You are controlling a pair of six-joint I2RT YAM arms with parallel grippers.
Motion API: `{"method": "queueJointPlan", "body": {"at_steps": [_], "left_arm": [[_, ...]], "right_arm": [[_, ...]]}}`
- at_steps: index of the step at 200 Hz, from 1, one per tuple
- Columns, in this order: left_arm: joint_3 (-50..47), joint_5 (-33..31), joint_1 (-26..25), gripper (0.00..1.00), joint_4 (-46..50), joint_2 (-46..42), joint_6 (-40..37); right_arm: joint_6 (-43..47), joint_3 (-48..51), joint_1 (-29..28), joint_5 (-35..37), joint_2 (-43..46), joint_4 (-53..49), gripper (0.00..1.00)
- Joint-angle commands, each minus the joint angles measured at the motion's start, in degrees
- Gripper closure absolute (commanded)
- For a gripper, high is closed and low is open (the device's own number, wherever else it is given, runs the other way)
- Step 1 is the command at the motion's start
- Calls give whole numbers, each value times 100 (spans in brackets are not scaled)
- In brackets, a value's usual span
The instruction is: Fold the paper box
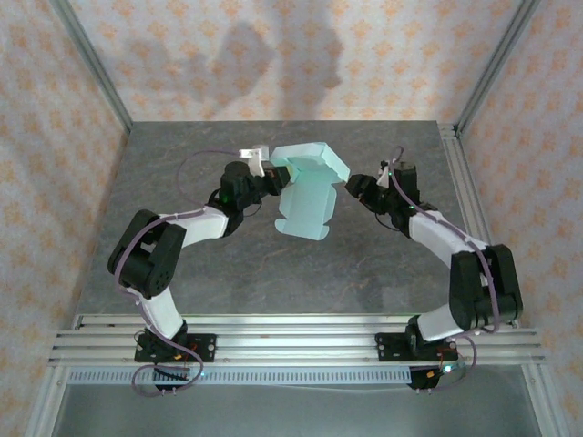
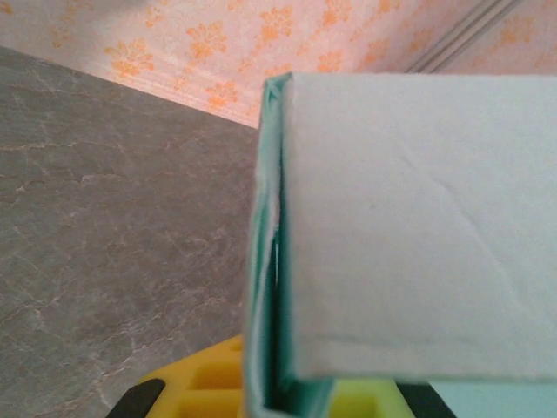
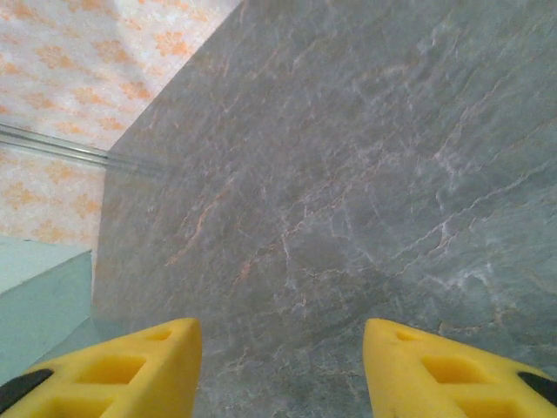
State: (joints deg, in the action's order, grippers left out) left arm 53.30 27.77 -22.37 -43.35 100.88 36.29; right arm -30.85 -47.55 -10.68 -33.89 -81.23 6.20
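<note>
**Top external view:** The pale mint-blue paper box (image 1: 308, 187) hangs just above centre frame, lifted off the grey marbled surface (image 1: 228, 264) between the two arms. Its upper part is folded into a shallow tray shape. A flat flap with notched corners hangs toward the lower middle of the frame. The left claw (image 1: 266, 179) meets the box's left edge. The right claw (image 1: 351, 189) sits just beside the right edge, and whether it touches the card cannot be told from here. Both arm bases are bolted to the metal rails (image 1: 291, 332) along the bottom of the frame.

**Left wrist view:** The paper box (image 2: 409, 218) takes up the right two thirds of the picture, one broad pale panel facing the lens. A darker teal folded edge runs down the middle. At the bottom edge the left claw (image 2: 287, 396) is pinched onto that folded edge, with a yellow finger (image 2: 204, 383) pressed against its left side and another against its right. The grey surface (image 2: 113, 218) spreads across the left half, and orange-patterned wallpaper (image 2: 218, 43) runs along the top.

**Right wrist view:** The right claw (image 3: 283, 366) stands about half open, its two yellow fingers (image 3: 130, 366) at the lower left and lower right. Bare grey surface (image 3: 348, 174) shows between them. A mint corner of the paper box (image 3: 39, 296) enters at the left edge, just beside the left-hand finger. Patterned wallpaper (image 3: 61, 61) and a metal rail (image 3: 52, 144) occupy the upper left corner.
</note>
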Motion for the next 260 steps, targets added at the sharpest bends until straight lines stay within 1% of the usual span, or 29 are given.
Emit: {"method": "queueJointPlan", "body": {"at_steps": [1, 12, 24, 49, 62, 78, 132, 177, 190, 208, 218, 234, 260], "left_arm": [[56, -209, 81, 100, -615, 55, 711], [55, -178, 106, 100, -775, 65, 904], [62, -116, 110, 100, -939, 84, 1050], [57, -20, 117, 100, -1177, 83, 1112], [103, 54, 121, 100, -1162, 96, 1083], [158, 117, 119, 100, -1165, 109, 1108], [98, 115, 110, 100, -1332, 73, 972], [73, 98, 110, 100, -1311, 40, 915], [60, 88, 111, 100, -1317, 42, 923], [58, 83, 110, 100, -1286, 35, 891], [71, 80, 110, 100, -1255, 21, 856], [50, 80, 111, 100, -1255, -7, 806], [75, 101, 110, 100, -1255, -3, 800]], "right_arm": [[423, 3, 23, 147, 433, -226, 48], [378, 127, 22, -47, 609, -12, 48], [194, 319, 17, -339, 744, 483, 48], [-455, 644, -20, -1185, 797, 1972, 48], [-754, 718, -85, -1418, 791, 2578, 48], [-928, 719, -206, -1561, 801, 2965, 47], [-729, 379, -586, -1584, 777, 3083, 44], [-935, 312, -644, -1611, 697, 3528, 44], [-952, 323, -646, -1515, 718, 3546, 44], [-971, 491, -625, -974, 862, 3622, 45], [-968, 536, -594, -821, 946, 3613, 45], [-955, 516, -581, -843, 978, 3551, 45], [-1123, 417, -610, -1132, 846, 3699, 45]]}}
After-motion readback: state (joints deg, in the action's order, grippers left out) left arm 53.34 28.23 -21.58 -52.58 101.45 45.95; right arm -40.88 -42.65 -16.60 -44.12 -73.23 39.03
